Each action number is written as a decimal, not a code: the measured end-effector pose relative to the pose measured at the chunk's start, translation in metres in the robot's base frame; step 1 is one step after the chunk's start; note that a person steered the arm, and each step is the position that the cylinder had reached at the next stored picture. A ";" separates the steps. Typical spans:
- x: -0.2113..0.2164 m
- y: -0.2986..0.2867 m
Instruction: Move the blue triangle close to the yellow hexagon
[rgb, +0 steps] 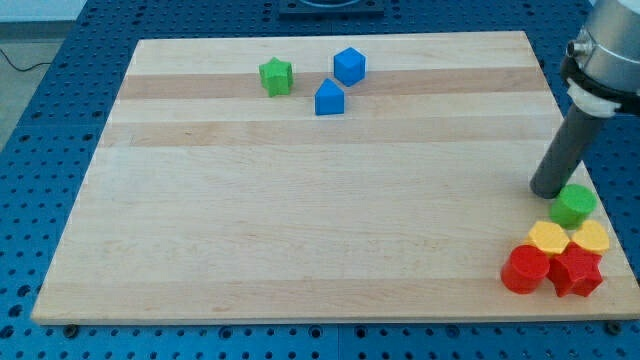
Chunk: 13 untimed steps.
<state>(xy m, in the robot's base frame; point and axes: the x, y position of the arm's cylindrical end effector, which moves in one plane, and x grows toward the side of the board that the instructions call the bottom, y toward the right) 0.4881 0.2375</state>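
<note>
The blue triangle (329, 98) lies near the view's top, left of centre, with a blue cube (349, 66) just above and right of it and a green star (276, 76) to its left. The yellow hexagon (547, 238) sits at the view's bottom right, in a cluster. My tip (549, 191) rests on the board at the right edge, just above-left of a green cylinder (575, 205) and a little above the yellow hexagon, far from the blue triangle.
The bottom-right cluster also holds a yellow block (592, 237), a red cylinder (525, 268) and a red star (577, 271). The wooden board (300, 220) lies on a blue perforated table.
</note>
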 end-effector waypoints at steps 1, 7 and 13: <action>-0.014 0.002; -0.141 -0.335; -0.114 -0.215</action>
<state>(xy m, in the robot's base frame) 0.3743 0.0221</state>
